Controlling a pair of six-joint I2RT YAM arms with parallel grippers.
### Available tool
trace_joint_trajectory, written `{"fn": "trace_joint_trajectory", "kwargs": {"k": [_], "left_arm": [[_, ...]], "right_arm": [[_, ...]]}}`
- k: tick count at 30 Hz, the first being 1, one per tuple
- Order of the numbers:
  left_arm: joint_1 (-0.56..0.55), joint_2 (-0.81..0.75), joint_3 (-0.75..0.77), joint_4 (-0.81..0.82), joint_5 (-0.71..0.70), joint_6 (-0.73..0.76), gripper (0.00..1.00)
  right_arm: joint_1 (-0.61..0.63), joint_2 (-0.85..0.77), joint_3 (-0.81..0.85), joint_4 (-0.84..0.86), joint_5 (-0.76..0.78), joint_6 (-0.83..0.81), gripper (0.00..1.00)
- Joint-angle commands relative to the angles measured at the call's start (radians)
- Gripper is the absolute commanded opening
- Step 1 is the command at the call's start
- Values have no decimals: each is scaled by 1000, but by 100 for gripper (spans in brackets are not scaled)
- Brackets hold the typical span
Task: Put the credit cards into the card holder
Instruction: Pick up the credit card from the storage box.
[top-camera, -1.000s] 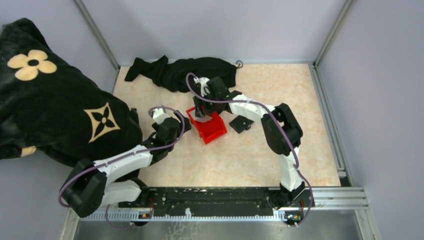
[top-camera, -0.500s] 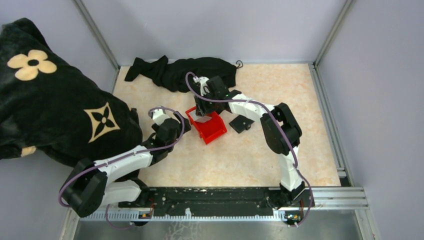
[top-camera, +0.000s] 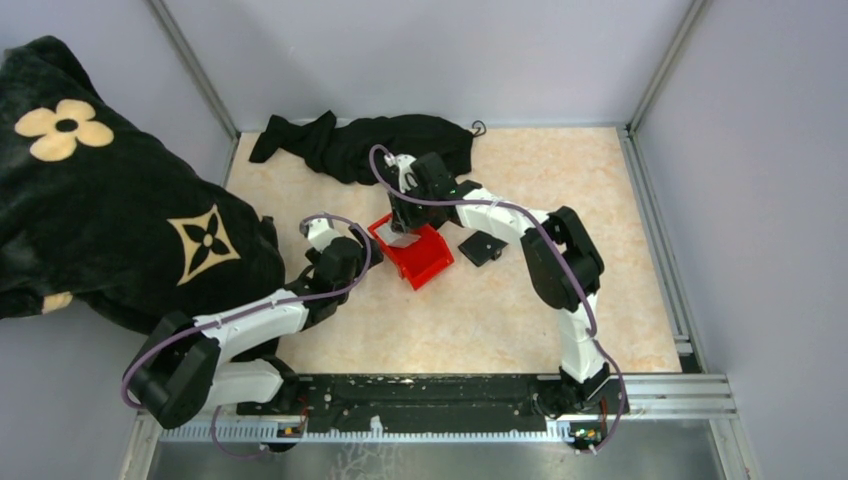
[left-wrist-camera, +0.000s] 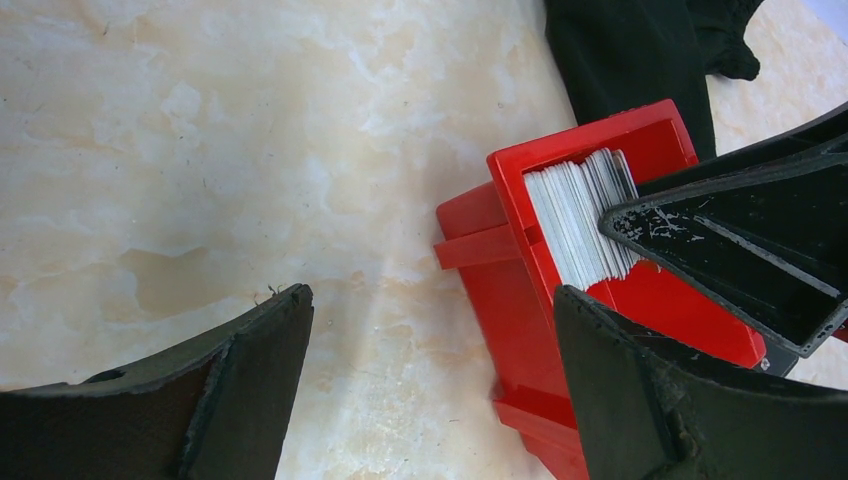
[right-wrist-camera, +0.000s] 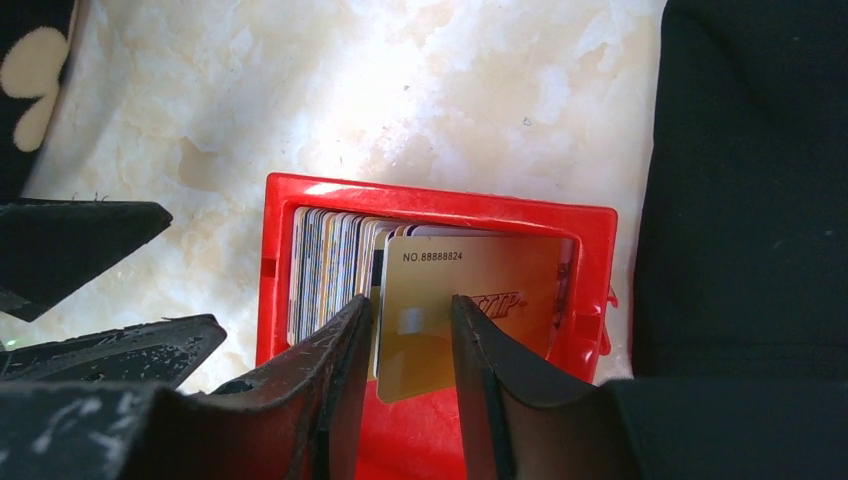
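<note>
The credit cards stand on edge as a stack (right-wrist-camera: 330, 265) in the left part of a red bin (right-wrist-camera: 440, 200). A gold card (right-wrist-camera: 480, 275) leans loose in front of them. My right gripper (right-wrist-camera: 410, 305) reaches down into the bin, its jaws half narrowed with a gap, the gold card's face showing between them. The left finger is at that card's left edge. The black card holder (top-camera: 482, 247) lies flat on the table just right of the bin (top-camera: 415, 255). My left gripper (left-wrist-camera: 430, 300) stands wide open beside the bin's left wall, holding nothing.
A black cloth (top-camera: 385, 145) lies behind the bin at the back of the table. A large black patterned blanket (top-camera: 110, 210) covers the left side. The right arm's finger (left-wrist-camera: 720, 230) crosses over the bin in the left wrist view.
My right gripper's jaws have narrowed around the gold card inside the bin. The left arm has hardly moved and stays open.
</note>
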Motion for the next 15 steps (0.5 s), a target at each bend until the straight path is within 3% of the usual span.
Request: {"fn": "trace_joint_trajectory", "kwargs": {"k": [1,15], "left_arm": [[6,3,2,26,4,-11,95],[6,31,-2,25,8,-23,95]], "right_arm": [[30,-64,42,-11,-31,14,35],[48,-96,52,-24,-21,23,31]]}}
